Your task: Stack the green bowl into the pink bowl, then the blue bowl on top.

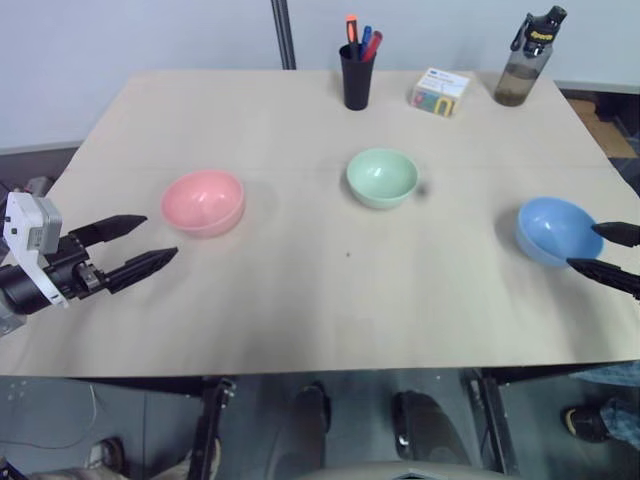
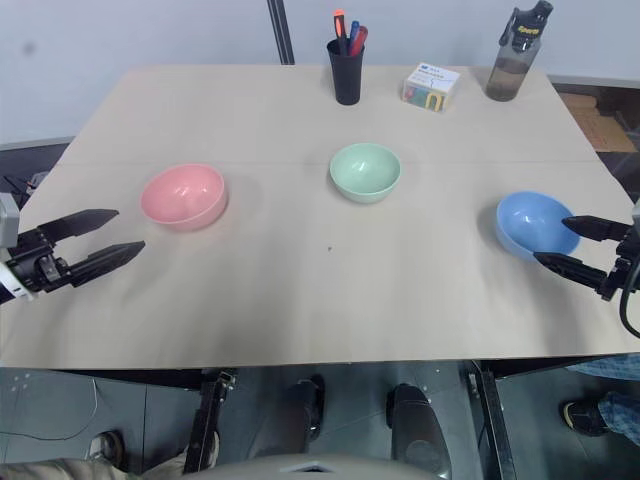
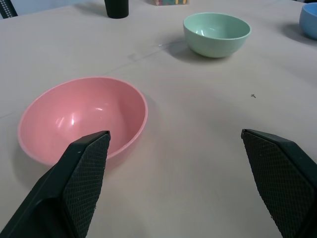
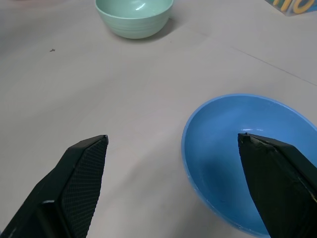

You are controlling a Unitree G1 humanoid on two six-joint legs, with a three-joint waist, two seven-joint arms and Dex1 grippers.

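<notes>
Left hand (image 1: 146,243) spread wide, empty, hovering just left of the smooth salmon-pink round bowl (image 1: 204,201) on the beige desk (image 1: 300,300). Pale mint-green round bowl (image 1: 382,177) sits mid-desk, apart from both others. Light sky-blue round bowl (image 1: 555,230) at the right edge; right hand (image 2: 567,243) spread wide, empty, fingertips beside its rim.

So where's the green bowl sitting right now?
In the head views, the green bowl stands empty near the middle of the table, between the pink bowl on the left and the blue bowl on the right.
</notes>
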